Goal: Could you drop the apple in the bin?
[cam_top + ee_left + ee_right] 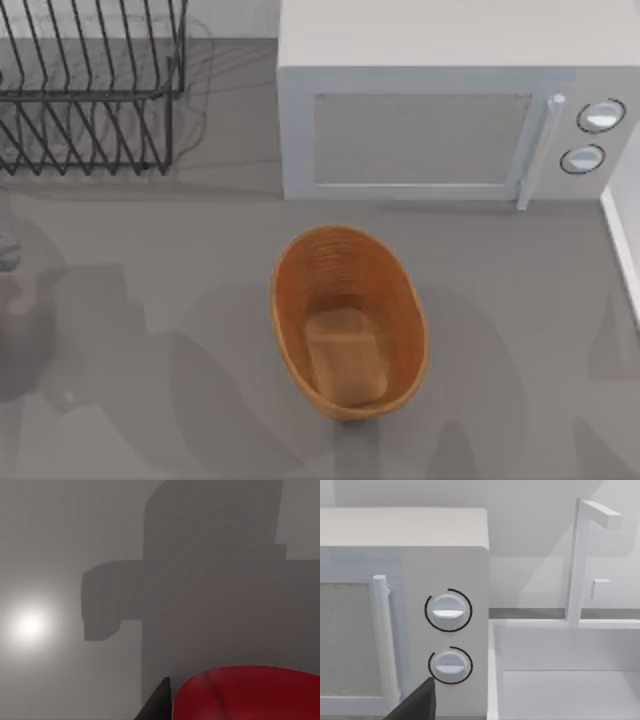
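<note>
From above, the bin [348, 322] sits on the grey table [150, 300] near the middle, just in front of the white microwave [440, 120]. Its long axis runs from the far side toward the near side, tilted slightly to the right at the near end. A black wire rack [90, 90] stands at the far left.

In the left wrist view, the apple [250, 695] sits close against a black finger [157, 702] of the left gripper; whether it is clamped I cannot tell.

In the right wrist view, a dark finger [417, 705] of the right gripper shows before the microwave's two knobs [448, 611], a white sink [560, 680] beside them; its opening I cannot tell.
</note>
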